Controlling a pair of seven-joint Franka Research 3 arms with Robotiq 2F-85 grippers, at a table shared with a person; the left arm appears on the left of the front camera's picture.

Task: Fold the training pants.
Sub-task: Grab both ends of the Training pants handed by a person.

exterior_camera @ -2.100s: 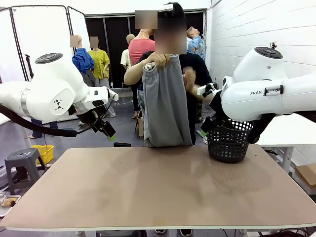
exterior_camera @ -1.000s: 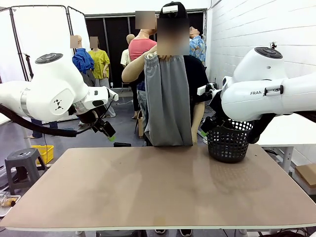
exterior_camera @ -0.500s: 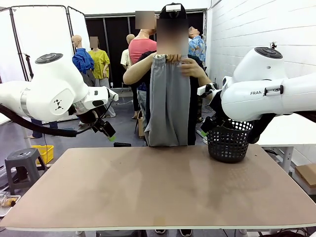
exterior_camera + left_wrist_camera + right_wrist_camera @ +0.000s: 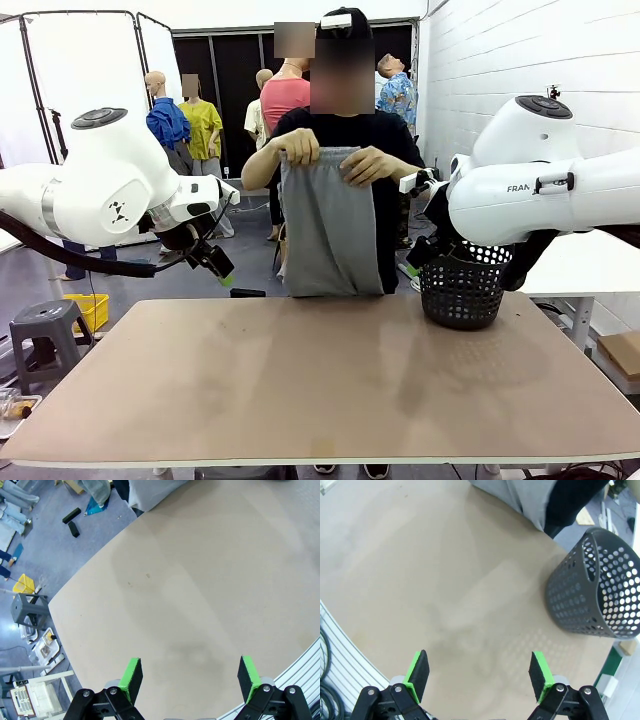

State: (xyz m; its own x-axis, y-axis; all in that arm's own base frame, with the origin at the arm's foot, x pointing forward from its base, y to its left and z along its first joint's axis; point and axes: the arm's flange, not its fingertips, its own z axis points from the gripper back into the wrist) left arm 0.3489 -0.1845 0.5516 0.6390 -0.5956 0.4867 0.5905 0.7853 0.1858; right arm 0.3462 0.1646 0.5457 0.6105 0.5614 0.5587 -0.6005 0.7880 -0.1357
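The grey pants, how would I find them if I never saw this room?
Look across the brown table to the person in a black shirt standing at its far edge. That person holds the pants up in front of their chest, hanging down. They are plain, soft and light grey, unlike the black basket full of holes beside them.

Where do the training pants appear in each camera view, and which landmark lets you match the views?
Front view: the training pants hang upper middle, held up by the person above the table's far edge.
Left wrist view: the training pants are at the top edge, left of middle, beyond the table's edge.
Right wrist view: the training pants are at the top edge, right of middle, up-left of the basket.
Shared landmark: the brown table.
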